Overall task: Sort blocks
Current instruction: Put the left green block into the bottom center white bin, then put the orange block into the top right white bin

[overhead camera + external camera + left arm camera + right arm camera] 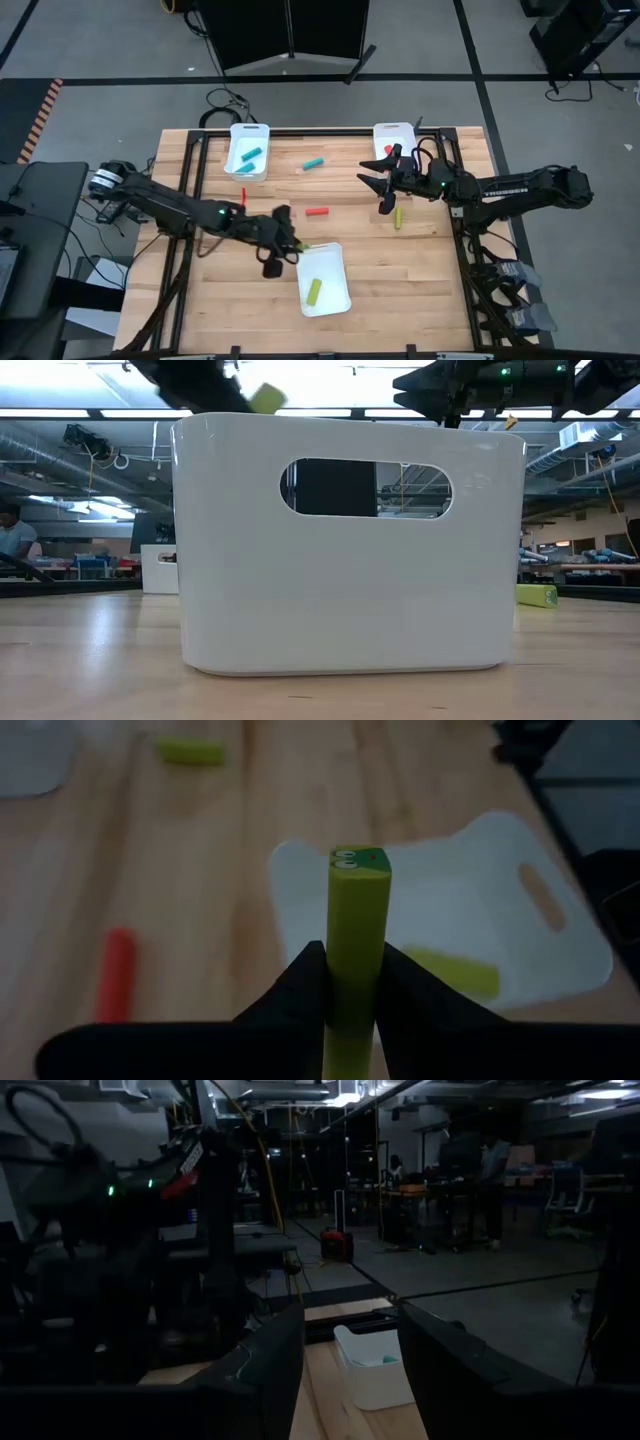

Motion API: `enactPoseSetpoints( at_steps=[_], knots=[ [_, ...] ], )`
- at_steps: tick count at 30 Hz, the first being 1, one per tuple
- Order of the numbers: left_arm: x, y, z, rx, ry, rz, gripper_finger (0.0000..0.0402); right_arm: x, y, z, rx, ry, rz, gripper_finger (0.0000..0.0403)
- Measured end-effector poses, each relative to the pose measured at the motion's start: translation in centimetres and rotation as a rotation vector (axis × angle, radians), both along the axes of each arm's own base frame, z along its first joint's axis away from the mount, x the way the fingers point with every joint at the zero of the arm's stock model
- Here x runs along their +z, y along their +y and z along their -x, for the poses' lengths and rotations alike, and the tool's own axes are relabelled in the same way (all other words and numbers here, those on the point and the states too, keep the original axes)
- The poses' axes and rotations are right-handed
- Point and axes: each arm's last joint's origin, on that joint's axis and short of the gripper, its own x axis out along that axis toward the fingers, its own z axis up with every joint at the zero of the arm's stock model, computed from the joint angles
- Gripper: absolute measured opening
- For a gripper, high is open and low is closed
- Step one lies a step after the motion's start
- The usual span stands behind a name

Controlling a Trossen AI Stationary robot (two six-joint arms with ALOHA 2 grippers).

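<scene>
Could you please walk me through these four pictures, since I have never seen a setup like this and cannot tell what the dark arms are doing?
These are two robot arms at a wooden table, sorting small coloured blocks into white trays. One picture looks straight down from above, one looks level across the tabletop, and two come from cameras on the wrists. The left gripper holds a yellow-green block at the edge of the near tray, which already holds one like it. The right gripper hangs open and empty near the far right tray. A red block, a teal block and another yellow-green block lie loose on the table.
</scene>
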Motion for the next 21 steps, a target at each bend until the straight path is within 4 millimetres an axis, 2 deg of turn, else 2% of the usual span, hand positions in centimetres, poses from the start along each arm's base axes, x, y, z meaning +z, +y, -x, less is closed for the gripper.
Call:
enactPoseSetpoints(
  at_steps=[7,13,17,21],
  knots=[
    [-2.9,-0.7,-3.7,-0.119,-0.071,0.117,0.0064,0.0,0.0,0.0,0.001,-0.002,-0.012,0.0174],
    [-4.5,-0.5,-4.9,-0.077,-0.038,0.207,0.0070,-0.1,0.6,-0.1,0.028,0.008,-0.015,0.0174],
    [-4.7,-0.5,-4.8,-0.070,-0.019,0.211,0.0156,-0.5,1.1,-0.4,0.052,0.096,-0.025,0.0175],
    [-3.7,0.1,-4.6,-0.053,-0.051,0.222,0.0236,-0.6,1.3,-1.6,0.065,0.206,-0.036,0.0184]
  ],
)
